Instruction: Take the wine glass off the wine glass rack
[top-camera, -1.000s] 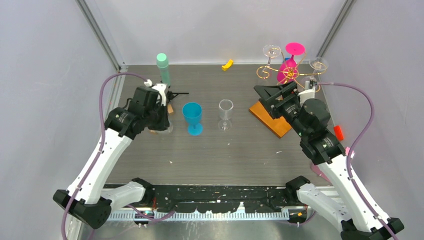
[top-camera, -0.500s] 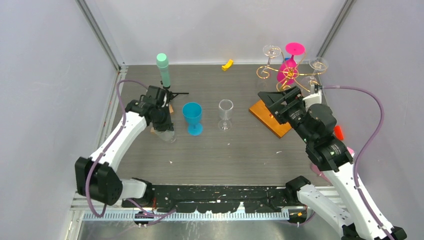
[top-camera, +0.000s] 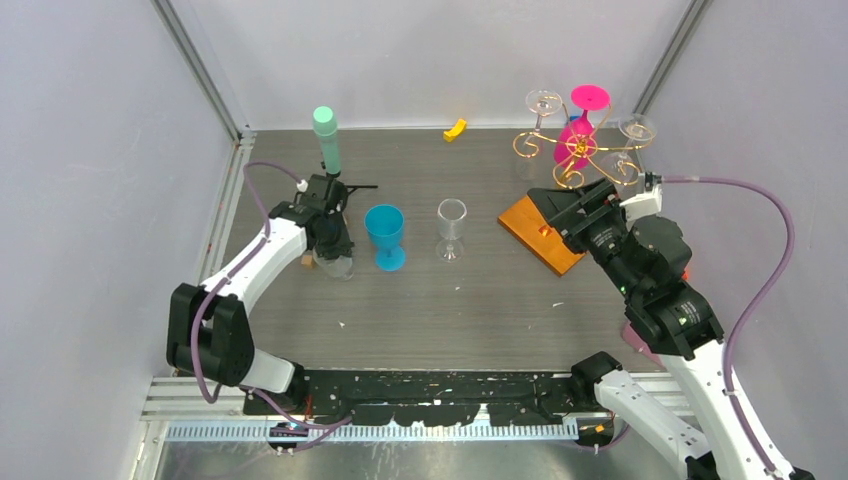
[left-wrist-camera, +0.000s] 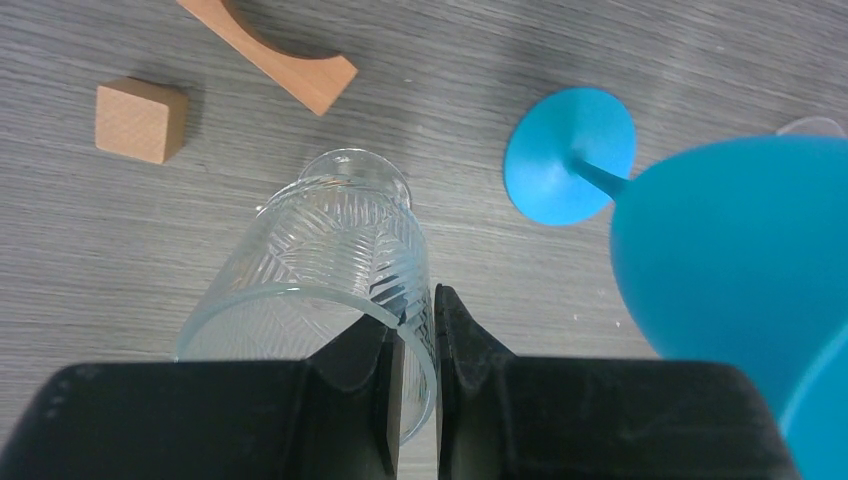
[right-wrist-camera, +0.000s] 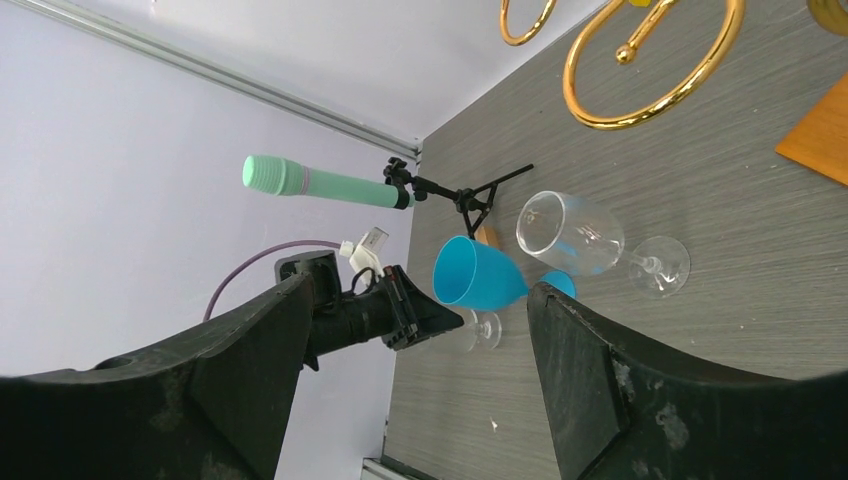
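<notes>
Right end effector (top-camera: 568, 200) spread, rack (top-camera: 578, 150) just ahead

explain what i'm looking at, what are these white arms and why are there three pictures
These are two robot arms bolted at the near edge of a table. The wide picture looks down from above and behind them. The other two come from a camera on each wrist, so the arm's own black fingers show at the bottom.

The left gripper is shut on the rim of a clear patterned glass. The right gripper is open and empty, near the wine glass rack, a gold wire stand with a pink glass and clear ones hanging from it.

Also on the table are a blue glass, a clear wine glass, a mint-green cylinder on a small tripod, a yellow piece and a wooden block.
</notes>
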